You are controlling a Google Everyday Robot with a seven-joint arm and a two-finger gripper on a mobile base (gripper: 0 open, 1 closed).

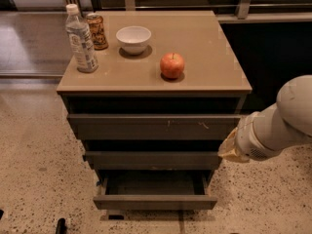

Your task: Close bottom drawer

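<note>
The bottom drawer (155,202) is the lowest of three dark grey-brown drawers in the cabinet. It stands pulled out, and its shallow dark interior shows behind the plain flat front. My gripper (229,150) is at the end of the white arm, to the right of the cabinet. It sits level with the middle drawer (153,160) and close to its right end, above and to the right of the bottom drawer. It holds nothing that I can see.
The top drawer front (153,126) has white scratch marks. On the cabinet top (209,43) stand a water bottle (80,40), a can (97,31), a white bowl (133,38) and a red apple (172,65). Speckled floor lies all around, and a dark wall stands at right.
</note>
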